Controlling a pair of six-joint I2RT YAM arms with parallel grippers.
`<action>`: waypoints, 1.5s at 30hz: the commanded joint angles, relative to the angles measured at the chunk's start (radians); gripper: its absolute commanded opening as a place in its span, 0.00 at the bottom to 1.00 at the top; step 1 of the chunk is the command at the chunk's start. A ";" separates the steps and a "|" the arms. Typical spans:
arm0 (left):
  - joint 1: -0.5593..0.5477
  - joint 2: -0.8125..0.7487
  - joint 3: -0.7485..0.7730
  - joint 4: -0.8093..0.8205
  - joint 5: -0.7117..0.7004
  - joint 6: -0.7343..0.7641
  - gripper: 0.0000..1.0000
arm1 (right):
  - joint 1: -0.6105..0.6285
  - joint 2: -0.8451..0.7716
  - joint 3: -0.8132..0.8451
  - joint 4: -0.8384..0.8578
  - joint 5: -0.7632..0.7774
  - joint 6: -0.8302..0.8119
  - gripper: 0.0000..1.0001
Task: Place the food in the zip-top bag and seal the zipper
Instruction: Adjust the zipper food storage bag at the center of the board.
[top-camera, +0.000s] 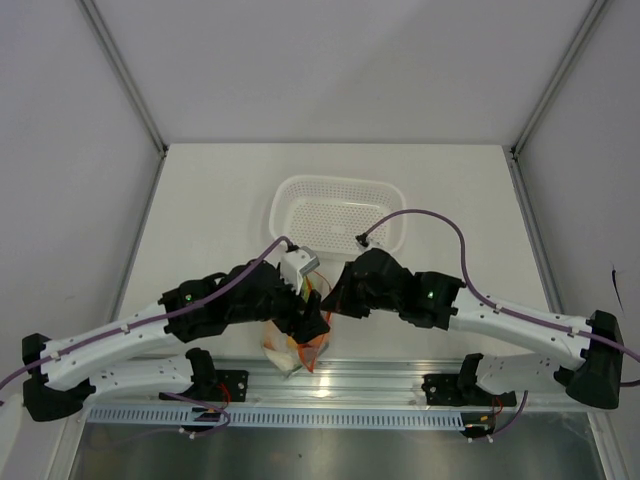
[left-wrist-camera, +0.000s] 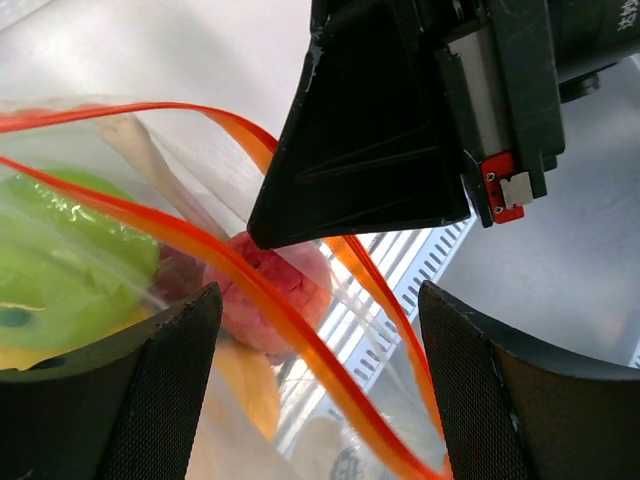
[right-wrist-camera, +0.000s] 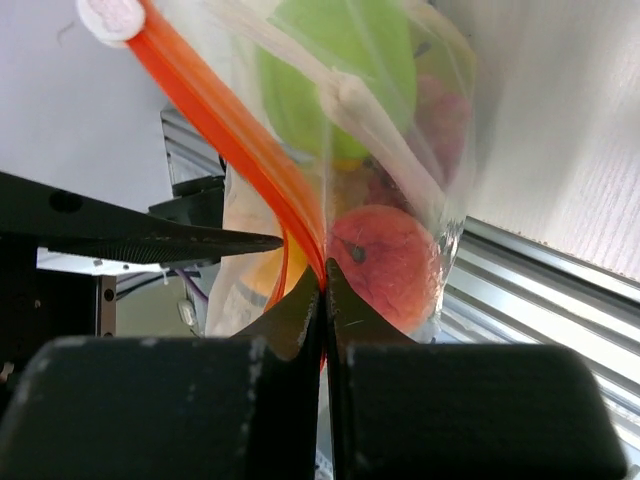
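The zip-top bag (top-camera: 292, 345) hangs at the table's near edge between both grippers, with the food inside. In the right wrist view a green apple (right-wrist-camera: 340, 70) and a peach (right-wrist-camera: 392, 262) show through the clear plastic. My right gripper (right-wrist-camera: 325, 285) is shut on the red-orange zipper (right-wrist-camera: 235, 130), pinching only one strip. My left gripper (left-wrist-camera: 320, 300) is open. The zipper strips (left-wrist-camera: 250, 285) run apart through the gap between its fingers (left-wrist-camera: 170, 380) without touching them. The apple (left-wrist-camera: 60, 260) and peach (left-wrist-camera: 280, 290) lie behind the strips.
A white perforated basket (top-camera: 338, 215) stands behind the grippers at the middle of the table, with nothing in it. An aluminium rail (top-camera: 400, 385) runs along the near edge under the bag. The right gripper's black body (left-wrist-camera: 380, 120) hangs close above my left fingers.
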 joint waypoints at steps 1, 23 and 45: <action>-0.015 0.012 0.012 -0.031 -0.081 -0.005 0.81 | 0.007 0.010 0.048 0.045 0.048 0.046 0.00; -0.101 0.094 0.090 -0.077 -0.235 -0.086 0.79 | 0.044 0.042 0.088 -0.015 0.168 0.156 0.00; -0.157 0.139 0.094 -0.134 -0.368 -0.109 0.01 | 0.050 0.003 0.063 0.013 0.197 0.144 0.26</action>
